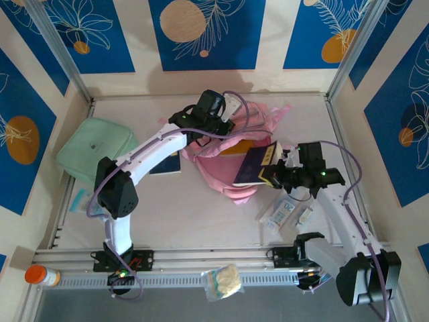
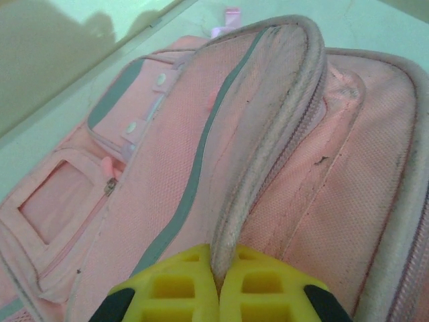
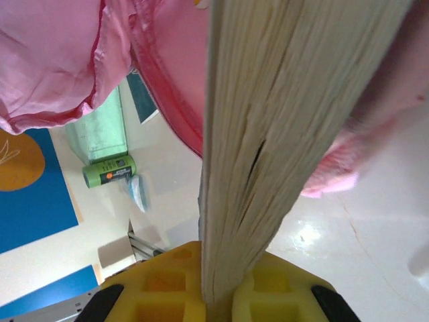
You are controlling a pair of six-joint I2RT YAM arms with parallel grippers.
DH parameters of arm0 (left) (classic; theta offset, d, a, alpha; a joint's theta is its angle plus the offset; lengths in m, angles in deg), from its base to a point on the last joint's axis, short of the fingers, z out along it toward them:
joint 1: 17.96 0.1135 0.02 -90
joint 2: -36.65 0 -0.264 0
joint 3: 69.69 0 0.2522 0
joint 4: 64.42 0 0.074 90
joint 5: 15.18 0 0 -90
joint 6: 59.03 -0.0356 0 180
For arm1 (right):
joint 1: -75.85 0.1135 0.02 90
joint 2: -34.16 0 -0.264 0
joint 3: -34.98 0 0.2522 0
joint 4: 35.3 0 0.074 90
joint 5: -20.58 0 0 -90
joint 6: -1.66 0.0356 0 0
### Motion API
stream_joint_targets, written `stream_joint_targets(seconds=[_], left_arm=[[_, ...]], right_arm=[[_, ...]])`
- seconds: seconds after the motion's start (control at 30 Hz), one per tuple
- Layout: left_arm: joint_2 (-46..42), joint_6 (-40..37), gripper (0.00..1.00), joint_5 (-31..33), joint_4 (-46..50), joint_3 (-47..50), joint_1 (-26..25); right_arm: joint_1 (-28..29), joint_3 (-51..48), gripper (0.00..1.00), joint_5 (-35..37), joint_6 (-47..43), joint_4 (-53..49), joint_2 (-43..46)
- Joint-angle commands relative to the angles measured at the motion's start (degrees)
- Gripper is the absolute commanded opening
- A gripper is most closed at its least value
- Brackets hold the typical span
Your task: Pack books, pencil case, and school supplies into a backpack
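The pink backpack (image 1: 224, 157) lies in the middle of the table (image 1: 201, 215), toward the back. It is flat on its side, with its pockets and grey-blue strips showing in the left wrist view.

The left gripper (image 1: 216, 126) is over the top of the backpack. Its yellow fingers (image 2: 174, 288) are pressed together on a thick edge of the bag, next to a zip, and pinch it.

The right gripper (image 1: 273, 176) is just to the right of the backpack. It pinches a dark blue book (image 1: 255, 166) with a small yellow label. The book is tilted, and its far end is over the pink cloth. In the right wrist view the book's pages stand between the two yellow fingers (image 3: 161, 285), with pink cloth behind them.

A yellow book (image 1: 236, 147) peeks out from the backpack. A second dark blue book (image 1: 166, 165) lies flat on the table to the left of the bag, partly under the left arm.

A white packet (image 1: 281, 213) with blue print lies on the table in front of the right gripper, with small white pieces (image 1: 305, 216) just beside it.

A green pouch (image 1: 97, 149) sits well apart, at the left side of the table.
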Motion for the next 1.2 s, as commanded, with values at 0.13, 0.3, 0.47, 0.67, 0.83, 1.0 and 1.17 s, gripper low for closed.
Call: stream_joint_targets(seconds=[0.13, 0.3, 0.47, 0.67, 0.83, 1.0, 1.17], left_arm=[[-4.27, 2.48, 0.00, -5.38, -2.71, -2.82, 0.50], [-3.83, 3.56, 0.00, -6.08, -3.22, -3.70, 0.92], [-3.25, 4.94, 0.00, -7.83, -3.67, -3.90, 1.35], [-1.99, 6.32, 0.00, -8.15, -4.84, -3.90, 1.44], [-1.27, 8.77, 0.00, -9.61, -5.84, -3.90, 1.58], [-1.78, 9.85, 0.00, -10.01, -6.37, -3.14, 1.71], [-2.10, 9.78, 0.00, -10.02, -6.02, -2.73, 1.83]], right_arm=[[5.21, 0.51, 0.00, -4.14, 0.18, 28.75, -14.35], [5.38, 1.96, 0.00, -1.93, -1.28, 37.21, -23.67], [2.73, 7.89, 0.02, -2.72, -3.98, 35.67, -34.45], [1.60, 14.12, 0.13, -4.66, -7.74, 30.50, -41.47], [2.63, 16.57, 0.17, -2.31, -10.13, 27.59, -42.29], [-0.59, 19.15, 0.21, -4.78, -9.73, 25.67, -45.91], [-0.72, 17.08, 0.39, -1.48, -11.39, 23.16, -41.52]])
